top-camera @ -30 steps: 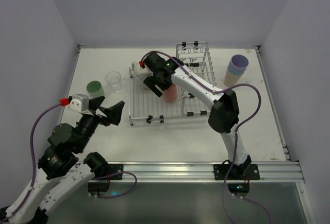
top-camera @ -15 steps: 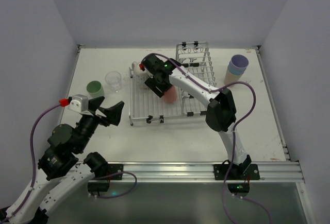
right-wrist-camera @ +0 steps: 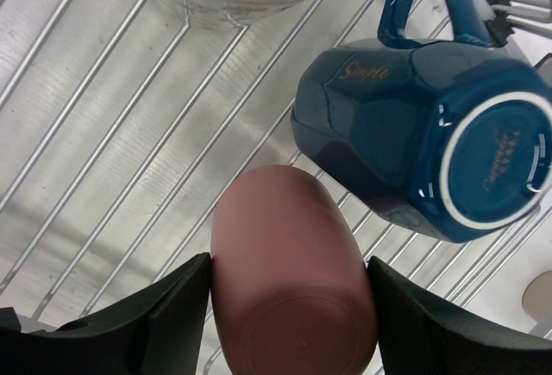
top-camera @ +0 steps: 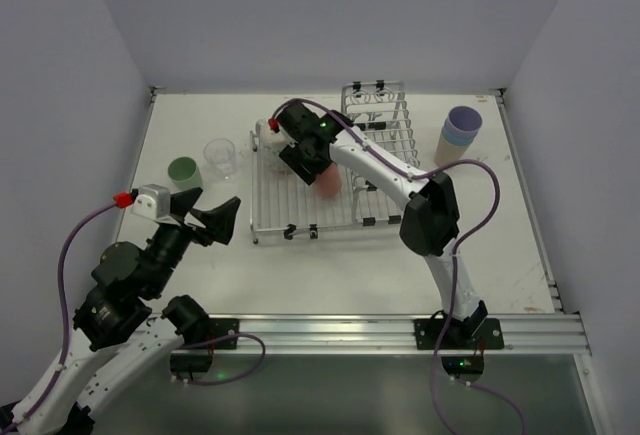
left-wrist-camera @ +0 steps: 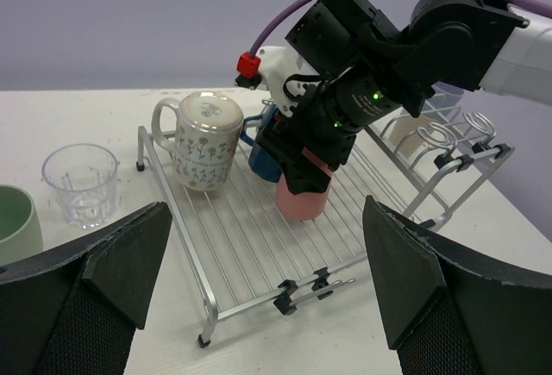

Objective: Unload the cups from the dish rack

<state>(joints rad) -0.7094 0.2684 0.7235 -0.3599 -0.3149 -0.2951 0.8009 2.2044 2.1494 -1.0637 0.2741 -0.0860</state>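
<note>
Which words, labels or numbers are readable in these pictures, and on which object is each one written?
"Simple": gold script on the side of the dark blue mug.
Gold print on that mug's base: too blurred to read.
No other text is readable in any view.

A white bench [top-camera: 480, 245] carries everything, walled in on three sides. The silver wire dish rack [top-camera: 285, 200] stands on it near the middle, toward the back. To the left, close to the rack, a green cup [top-camera: 183, 170] and a clear tumbler [top-camera: 220, 157] sit just beside each other. At the far right stands a stack of cups [top-camera: 460, 133], lavender on top, seemingly light blue and tan beneath.
</note>
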